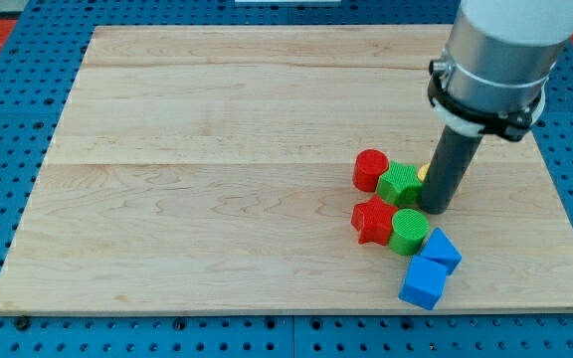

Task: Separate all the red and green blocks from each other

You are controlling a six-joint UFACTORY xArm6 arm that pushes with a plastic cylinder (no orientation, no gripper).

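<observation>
So nearest the view's bottom sat a blue cube (424,282) and a blue triangle, touching. Just above them, a green cylinder (409,230) pressed against a red star-shaped block (372,220) on its left. Further up, a green star-shaped block (400,183) touched a red cylinder (370,169). My tip (439,209) was down just right of both greens; no jaws, plain rod. Yellow sliver (423,172) peeked behind the rod, shape unclear. All clustered on the wooden board (217,149).

Pale wood board (217,199), smooth, grain in long planks. Matt plastic look on red cylinder (370,169), green block (400,184), red star block (373,220), green cylinder (409,231). Dark matt rod (450,169) under brushed grey metal housing (505,50).
</observation>
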